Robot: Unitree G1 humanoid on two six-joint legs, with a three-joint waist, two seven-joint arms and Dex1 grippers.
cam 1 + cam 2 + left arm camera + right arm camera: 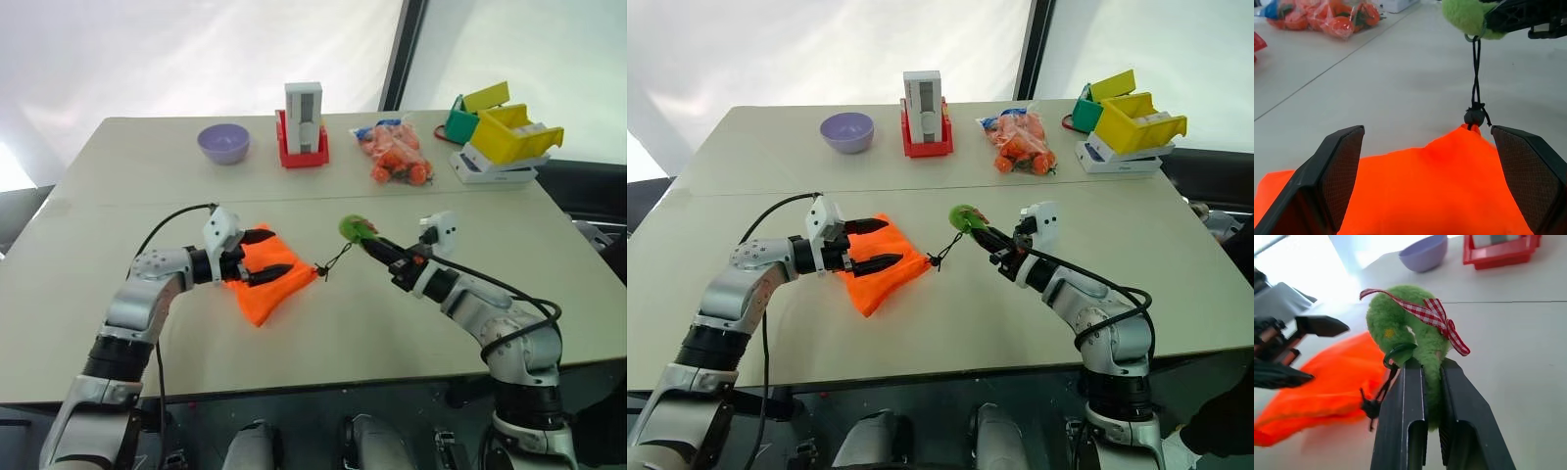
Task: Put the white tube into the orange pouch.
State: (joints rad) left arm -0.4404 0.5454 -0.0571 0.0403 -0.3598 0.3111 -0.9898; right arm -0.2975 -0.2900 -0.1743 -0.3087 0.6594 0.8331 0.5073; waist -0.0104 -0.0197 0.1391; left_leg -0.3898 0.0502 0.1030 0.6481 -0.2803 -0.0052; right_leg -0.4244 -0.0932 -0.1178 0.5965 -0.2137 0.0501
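The fuzzy green tuft [1400,338] is pinched in the closed right pincer [377,242], its thin black cord [1476,73] drawn taut from the neon-orange fabric pouch [265,284] on the worktop [372,323]. The left pincer [263,255] is spread wide over the pouch (nothing held). A harder pull may cinch the mouth; the white tube's place cannot be told.

No legible text, label, brand, number or sign was found on any item (the upright box [304,110] at 12 o'clock bore only unreadable markings).
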